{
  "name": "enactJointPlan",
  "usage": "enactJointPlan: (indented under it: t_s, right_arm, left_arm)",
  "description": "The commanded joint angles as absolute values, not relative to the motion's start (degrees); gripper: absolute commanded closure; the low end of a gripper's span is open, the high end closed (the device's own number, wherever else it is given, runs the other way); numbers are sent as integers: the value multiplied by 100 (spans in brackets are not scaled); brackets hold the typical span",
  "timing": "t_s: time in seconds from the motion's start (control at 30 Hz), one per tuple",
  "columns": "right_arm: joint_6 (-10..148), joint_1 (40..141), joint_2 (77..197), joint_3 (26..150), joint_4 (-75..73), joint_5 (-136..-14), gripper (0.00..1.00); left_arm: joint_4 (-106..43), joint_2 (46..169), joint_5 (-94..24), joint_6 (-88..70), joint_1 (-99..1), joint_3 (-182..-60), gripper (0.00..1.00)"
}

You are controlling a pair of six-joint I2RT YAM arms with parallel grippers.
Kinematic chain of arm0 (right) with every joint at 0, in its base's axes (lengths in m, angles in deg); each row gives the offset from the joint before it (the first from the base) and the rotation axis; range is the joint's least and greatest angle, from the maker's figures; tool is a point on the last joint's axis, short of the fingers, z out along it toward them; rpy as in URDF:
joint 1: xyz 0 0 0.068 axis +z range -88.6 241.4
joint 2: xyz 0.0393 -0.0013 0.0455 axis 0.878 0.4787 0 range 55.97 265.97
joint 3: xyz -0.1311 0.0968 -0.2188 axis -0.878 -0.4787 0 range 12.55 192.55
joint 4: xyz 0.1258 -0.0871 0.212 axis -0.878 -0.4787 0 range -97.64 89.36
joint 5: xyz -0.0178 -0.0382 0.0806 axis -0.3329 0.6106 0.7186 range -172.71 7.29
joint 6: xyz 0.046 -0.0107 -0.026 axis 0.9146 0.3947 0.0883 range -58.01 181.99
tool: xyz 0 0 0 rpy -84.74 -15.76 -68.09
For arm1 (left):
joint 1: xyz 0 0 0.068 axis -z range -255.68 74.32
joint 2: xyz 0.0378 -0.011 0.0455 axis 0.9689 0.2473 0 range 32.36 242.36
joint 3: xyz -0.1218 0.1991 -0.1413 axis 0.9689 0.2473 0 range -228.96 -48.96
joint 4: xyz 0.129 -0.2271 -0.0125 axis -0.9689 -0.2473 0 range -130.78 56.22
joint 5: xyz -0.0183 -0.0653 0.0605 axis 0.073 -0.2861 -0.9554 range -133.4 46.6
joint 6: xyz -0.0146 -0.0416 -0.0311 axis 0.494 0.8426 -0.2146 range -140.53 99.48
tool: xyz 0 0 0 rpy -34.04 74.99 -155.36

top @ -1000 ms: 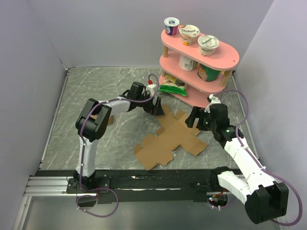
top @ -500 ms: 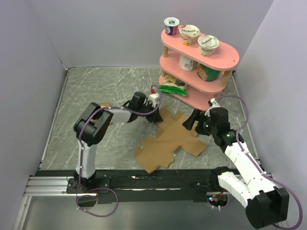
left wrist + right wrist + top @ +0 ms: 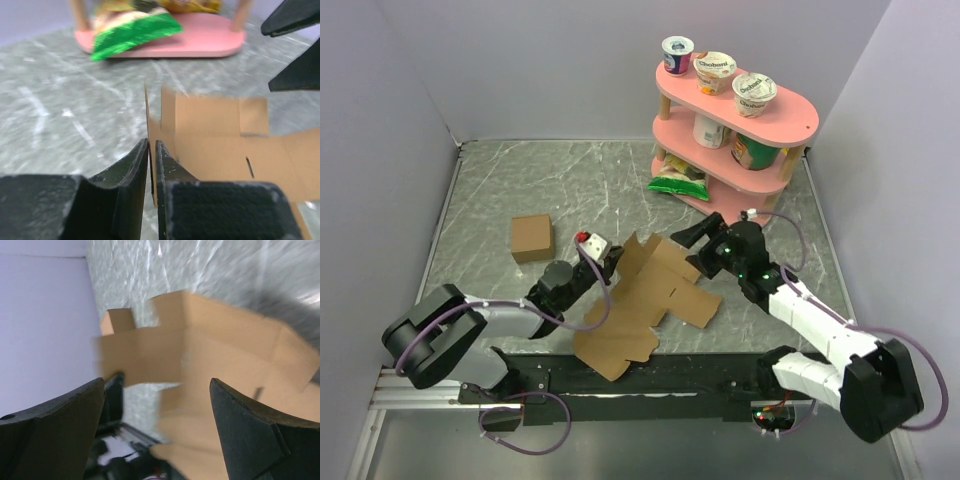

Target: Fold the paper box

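Observation:
The paper box (image 3: 655,300) is a flat brown cutout sheet with creases and tabs, lying at the near middle of the table. Its left flap stands lifted. My left gripper (image 3: 613,268) is shut on that flap's thin edge; in the left wrist view the gripper (image 3: 152,150) pinches the cardboard, and the sheet (image 3: 220,135) spreads out beyond it. My right gripper (image 3: 692,248) hovers open over the sheet's far right part. The right wrist view shows this gripper (image 3: 157,385) wide apart above the paper box (image 3: 215,360), holding nothing.
A small neat brown cardboard cube (image 3: 531,237) sits to the left of the sheet. A pink three-tier shelf (image 3: 790,125) with yogurt cups stands at the back right, a green snack bag (image 3: 680,182) at its foot. Grey walls enclose the table.
My left gripper shut on the sheet's flap and pulled back toward the near left, dragging the sheet along and lifting the flap. The right gripper moved left over the sheet, still open.

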State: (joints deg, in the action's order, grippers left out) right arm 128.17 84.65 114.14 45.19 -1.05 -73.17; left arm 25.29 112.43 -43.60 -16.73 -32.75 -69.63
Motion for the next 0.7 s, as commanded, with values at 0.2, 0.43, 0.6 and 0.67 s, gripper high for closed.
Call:
enactJointPlan:
  t_s: [0.2,0.43,0.6,0.67]
  right_arm:
    - [14820,8918,11810,4604,753,-8236,3]
    - [14269,8935,11960,4955,192,-8393,3]
    - [13593,8935,11591,4972,-290,-8482,3]
    - [13364,8944,11539,5051,-529,-8499,3]
  left_arm:
    - [4399,11049,-6642,-2641,-2445,-6321,84]
    - [2173,11183,-4970,-1046,-3399,-7434,28]
    - [260,11199,-2489,-119,-4834,-8663,11]
    - [-693,11514,-2118,-241,-5010,-9514,9]
